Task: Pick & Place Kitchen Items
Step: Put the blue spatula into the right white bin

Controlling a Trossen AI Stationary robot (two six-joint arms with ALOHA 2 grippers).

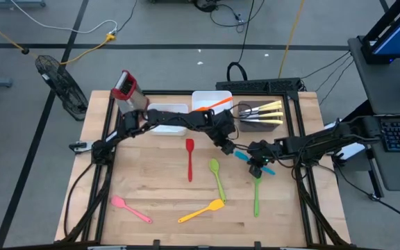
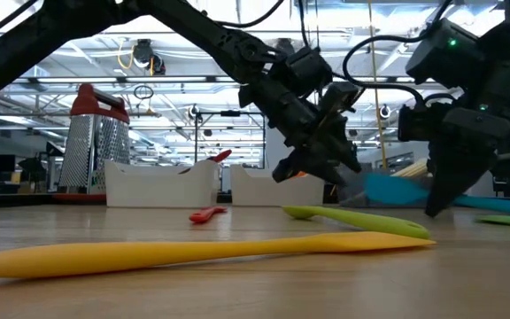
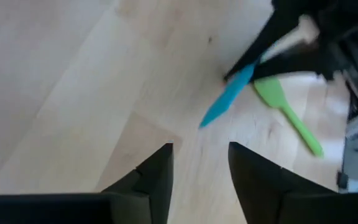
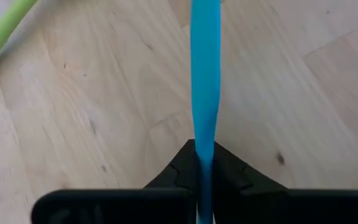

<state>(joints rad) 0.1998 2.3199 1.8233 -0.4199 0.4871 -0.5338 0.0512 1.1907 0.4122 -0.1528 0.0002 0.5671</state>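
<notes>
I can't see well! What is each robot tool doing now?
Left tool: open, holding nothing.
Right tool: closed on the blue utensil.

A robotics lab: framed wooden bench (image 1: 158,191), floor cables (image 1: 61,31), hall of ceiling lights (image 2: 184,66).

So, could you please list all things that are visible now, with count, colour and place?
blue utensil: 1, held off the table, centre right
red spatula: 1, table centre
green spoon: 1, right of red spatula
green spatula: 1, front right
yellow spatula: 1, front centre
pink spoon: 1, front left
knives: several, pale handles, dark tray at back right
white trays: 2, back centre
grater: 1, red top, back left
table: 1, wood
left gripper: jaws open, empty
right gripper: jaws shut on blue utensil
</notes>
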